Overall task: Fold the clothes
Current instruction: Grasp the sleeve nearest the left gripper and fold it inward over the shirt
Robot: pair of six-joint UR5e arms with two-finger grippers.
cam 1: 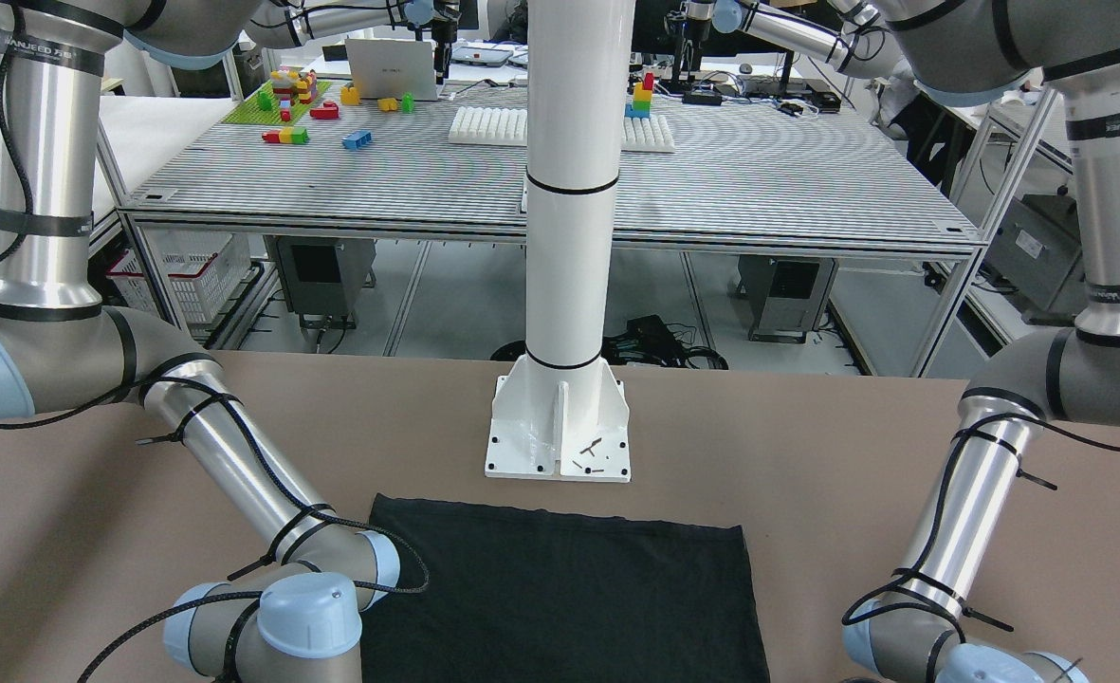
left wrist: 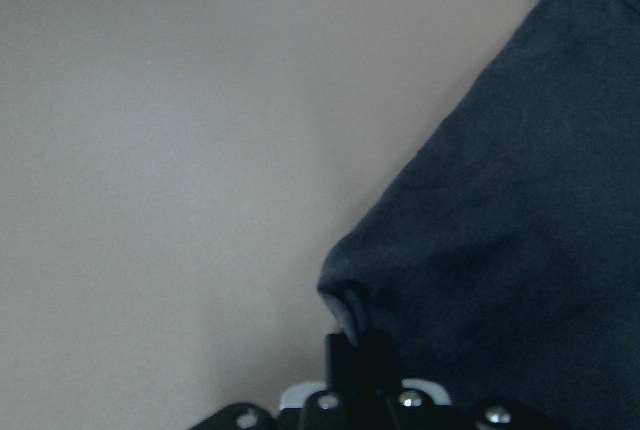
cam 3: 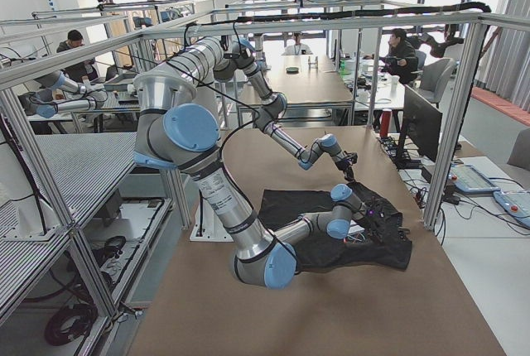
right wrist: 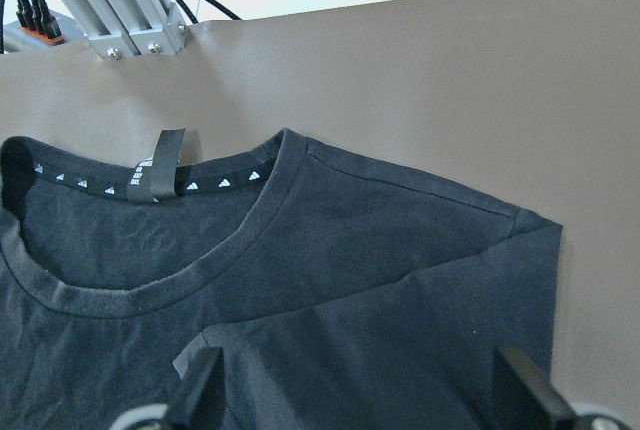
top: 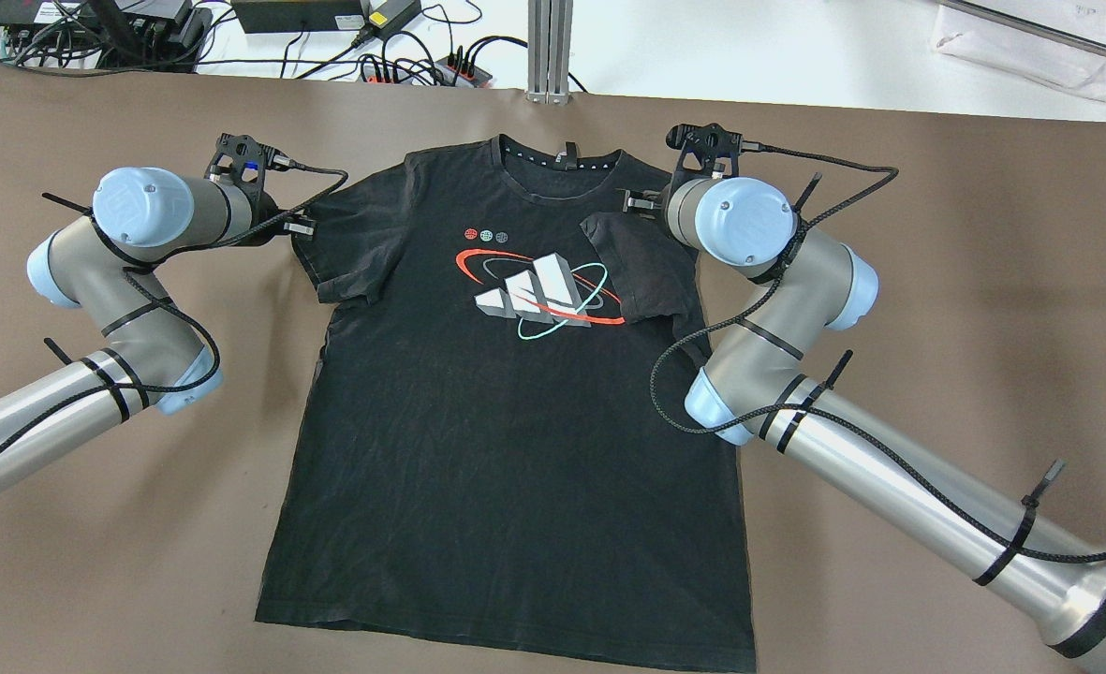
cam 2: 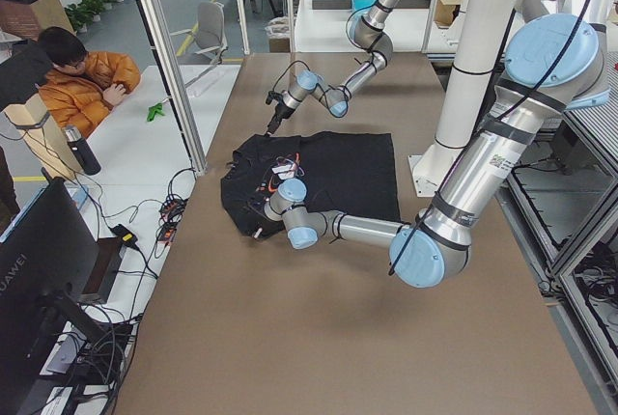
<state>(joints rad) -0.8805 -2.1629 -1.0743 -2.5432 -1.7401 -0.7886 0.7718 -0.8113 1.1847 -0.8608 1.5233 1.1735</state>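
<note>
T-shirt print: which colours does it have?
The print is red, white and teal, on a black T-shirt; overhead view shows it best.

Behind the black left pincer [top: 296, 225] and right pincer [top: 631, 198], both arms [top: 112, 309] are silver tubes with grey joints [top: 819, 271], pale-blue caps [top: 736, 221] and zip-tied black braided cables [top: 833, 198].

HUAWEI runs up the dark monitor [cam 2: 39, 270] at 8 o'clock in the left-end view. At 11 o'clock facing the robot, a black band on the right arm [cam 1: 47, 47] reads roughly "ANJEED". The black T-shirt [top: 515, 421] bears a wordless three-bar emblem. Its neck tab [right wrist: 160, 165] has print too small to read.
</note>
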